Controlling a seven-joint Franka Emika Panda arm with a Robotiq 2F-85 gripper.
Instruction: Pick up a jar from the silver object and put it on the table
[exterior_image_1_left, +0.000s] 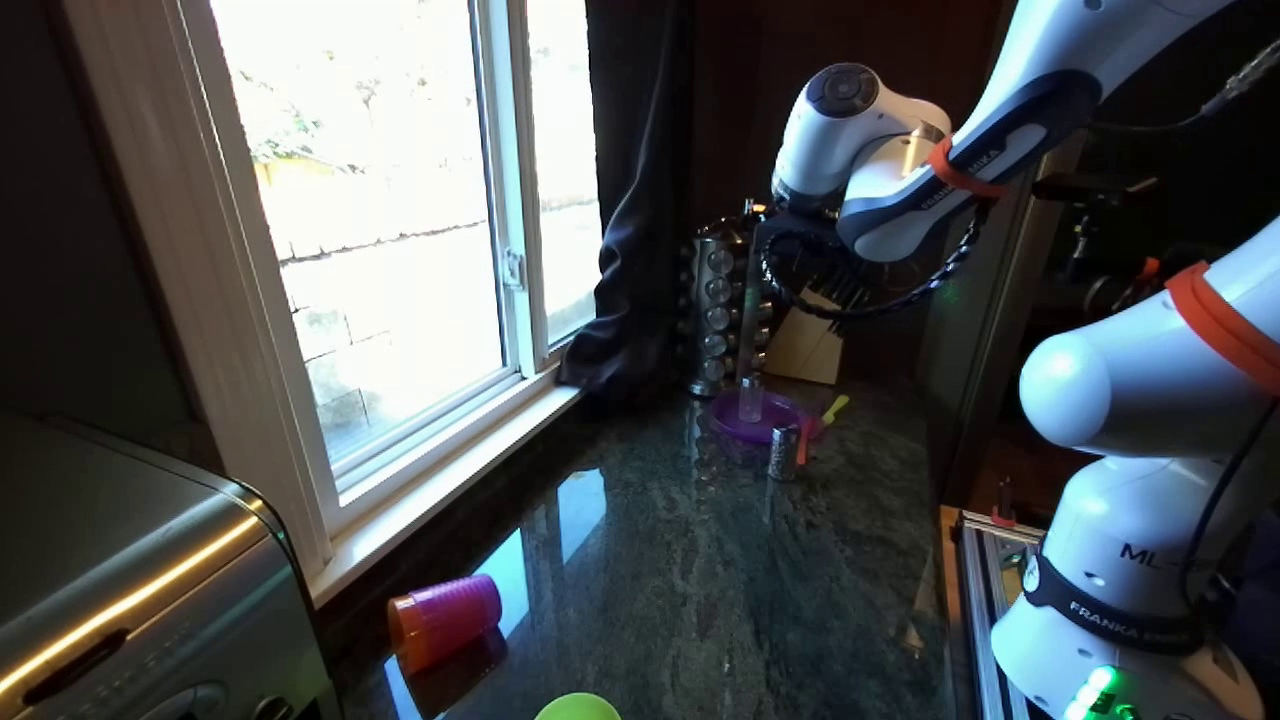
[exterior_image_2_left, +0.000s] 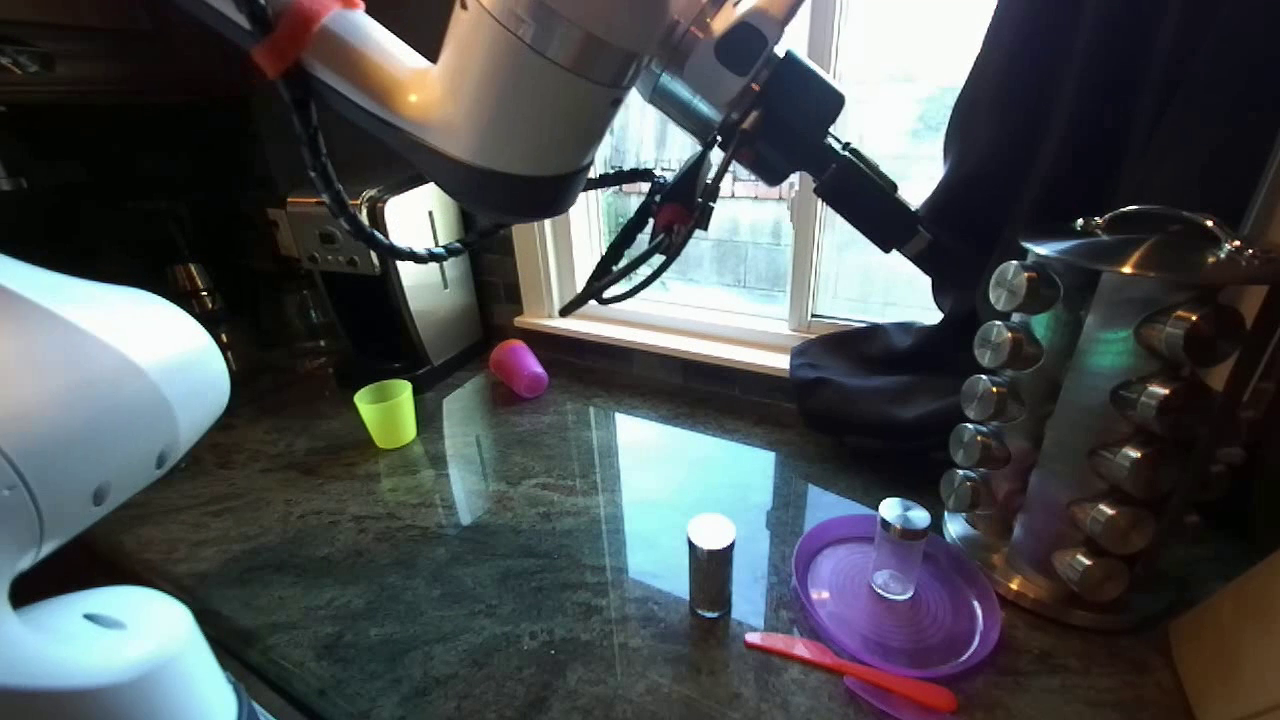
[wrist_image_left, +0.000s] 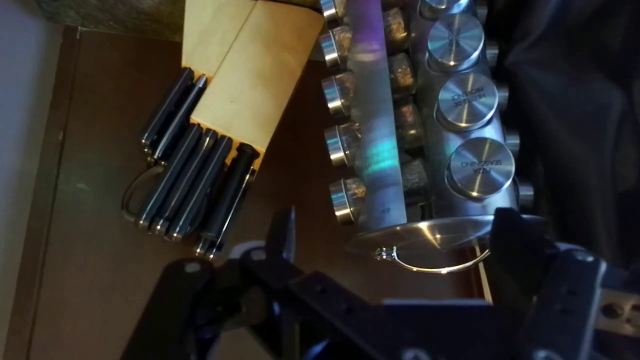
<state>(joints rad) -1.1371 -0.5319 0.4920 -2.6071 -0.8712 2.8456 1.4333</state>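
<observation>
Gripper (wrist_image_left: 392, 234), spread wide and empty, is aimed toward the rack (exterior_image_2_left: 1065, 410); one jar (wrist_image_left: 482, 167) should be squarely gripped, then drawn straight out without tilting.

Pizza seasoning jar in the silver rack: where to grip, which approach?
Grip the jar by its lid, probably head-on to the round face, with the pincer closing on the lid's two sides. The lid faces outward and juts from the rack, body recessed; the rack's top sits just above and another lid below, so a vertical pinch looks tight.
</observation>
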